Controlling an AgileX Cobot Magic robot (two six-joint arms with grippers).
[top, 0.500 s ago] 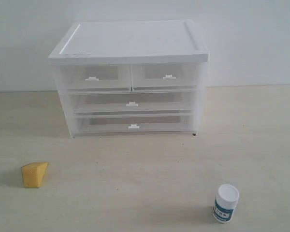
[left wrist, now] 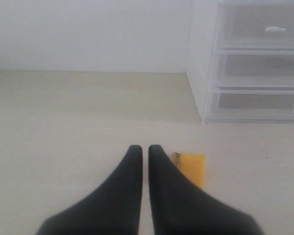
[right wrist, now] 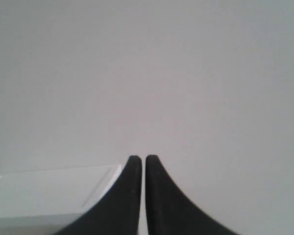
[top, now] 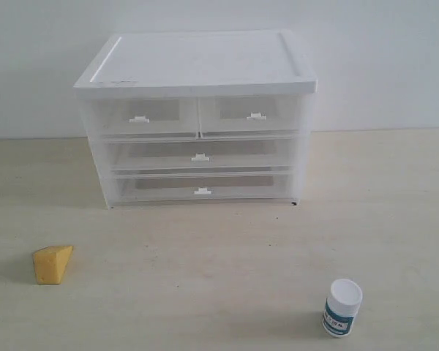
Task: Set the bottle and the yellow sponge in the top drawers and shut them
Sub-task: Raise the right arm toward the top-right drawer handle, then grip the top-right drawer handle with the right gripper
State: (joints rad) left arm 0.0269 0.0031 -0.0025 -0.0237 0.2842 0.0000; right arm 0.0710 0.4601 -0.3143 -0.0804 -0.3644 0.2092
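Yellow sponge (top: 52, 264) is a matte foam wedge lying near-left on the pale, faintly grained worktop (top: 219, 241). The bottle (top: 342, 308), smooth white plastic with a screw cap and teal label, stands upright near-right; I can't read the label. Both sit well apart from the cabinet (top: 197, 66) at the far side, which has a white top and translucent fronts. The top drawers (top: 161, 115) are pushed in, their insides a blur. My left fingers (left wrist: 134, 159), black and tapered, are pressed together, empty, hiding part of the sponge. Right fingers (right wrist: 133, 169) are together too, empty, facing blank wall, with a cabinet corner cut off.
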